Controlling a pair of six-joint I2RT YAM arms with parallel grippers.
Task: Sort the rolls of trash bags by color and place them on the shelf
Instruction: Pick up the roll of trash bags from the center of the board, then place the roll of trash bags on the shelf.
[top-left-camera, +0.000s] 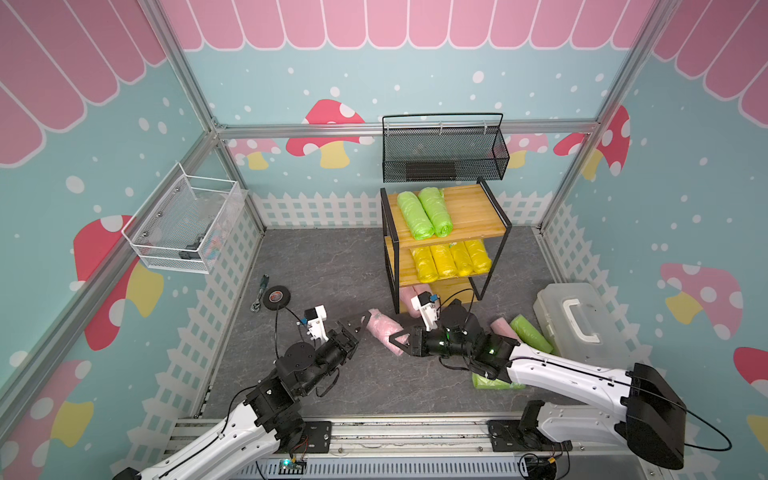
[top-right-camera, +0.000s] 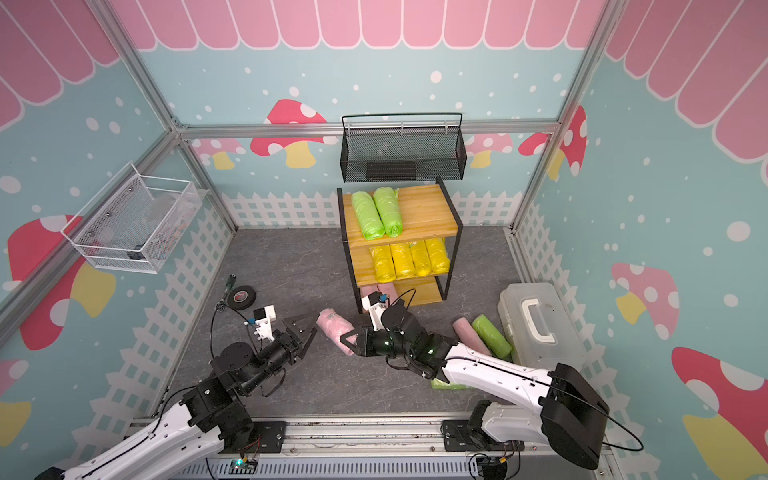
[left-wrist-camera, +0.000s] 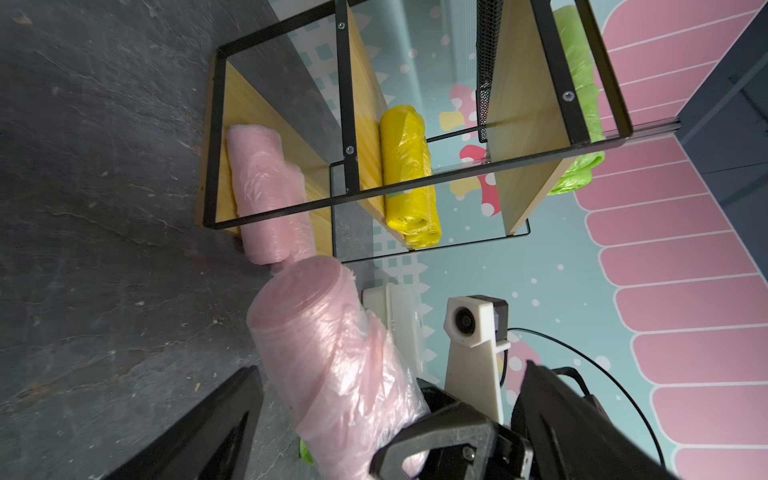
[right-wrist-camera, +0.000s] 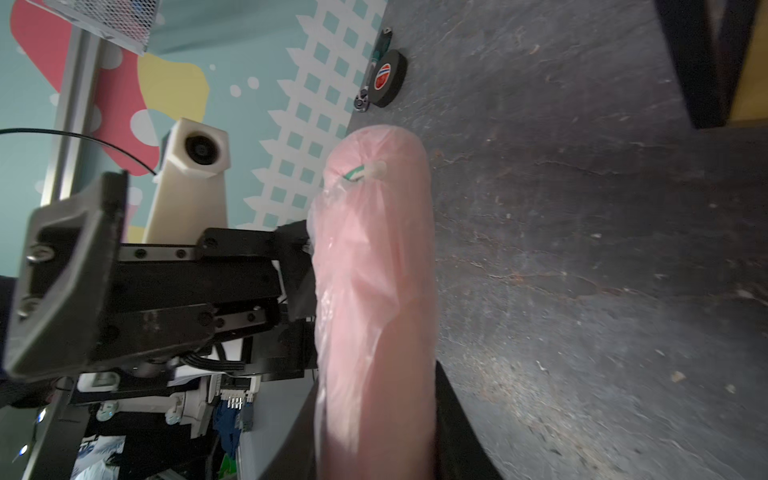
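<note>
**Right gripper** (top-left-camera: 393, 338): clamped across one end of a pale pink roll (top-left-camera: 384, 329). Its black fingers (right-wrist-camera: 457, 419) press into the crinkled plastic from both sides.

**Left gripper** (top-left-camera: 363, 326): jaws wide apart and holding nothing. They flank the other end of the same roll, and in the left wrist view the fingers (left-wrist-camera: 199, 428) stand off from the plastic.

**Pale pink roll:** is held up well above the dark stone-patterned floor (top-left-camera: 324, 270), just in front of the shelf (top-left-camera: 473, 212). It does not rest on the floor.

**Shelf, three wooden tiers in a black frame:**
- **Top:** two lime green rolls (top-left-camera: 424, 214) lie side by side.
- **Middle:** four yellow rolls (top-left-camera: 451, 259) are packed in a row.
- **Bottom:** shelved pink rolls (left-wrist-camera: 266, 195) (two can be made out) poke past the board's front edge.

**Floor, robot's right:** a loose pink roll (top-left-camera: 500, 328) and a loose green roll (top-left-camera: 531, 334) lie touching each other. The green one is against a translucent lidded case (top-left-camera: 577, 320). A flattened green roll (top-left-camera: 494, 383) shows under the right arm.

**Floor, robot's left:** a black tape roll (top-left-camera: 277, 296) lies beside a ratchet tool (top-left-camera: 259, 293).

**Walls:** a black mesh basket (top-left-camera: 444, 153) hangs above the shelf, and a white wire basket (top-left-camera: 187, 226) hangs on the left wall.
</note>
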